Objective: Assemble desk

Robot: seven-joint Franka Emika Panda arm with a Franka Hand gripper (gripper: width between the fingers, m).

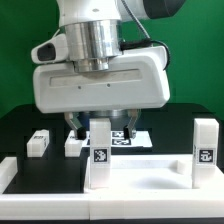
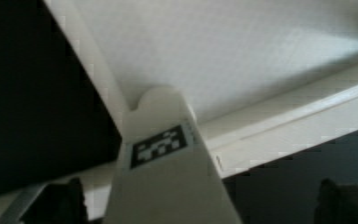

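The fingers [image 2: 43,208] are standing apart, gripping nothing, straddling the upright leg [image 2: 163,160], whose long axis is running vertically between them, touching neither one.

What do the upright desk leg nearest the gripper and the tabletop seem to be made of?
Leg: probably moulded plastic, white, smooth semi-matte, crisp edges, with a printed black-and-white tag. Tabletop: apparently the same white plastic, uniform colour, raised rim.
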